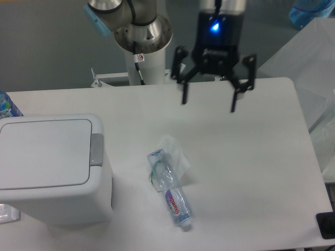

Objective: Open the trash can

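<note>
The trash can [52, 167] is a large white boxy bin at the left front of the table. Its flat lid [44, 151] lies shut, with a small grey push tab [97, 149] on its right edge. My gripper [209, 102] hangs open and empty above the table's far middle, well to the right of and behind the bin. Its two black fingers point down and stand wide apart.
A clear plastic bottle with a purple label [171, 191] lies on the table to the right of the bin. The arm's white base column [144, 47] stands at the table's back edge. A blue-labelled bottle [6, 107] peeks in at the left edge.
</note>
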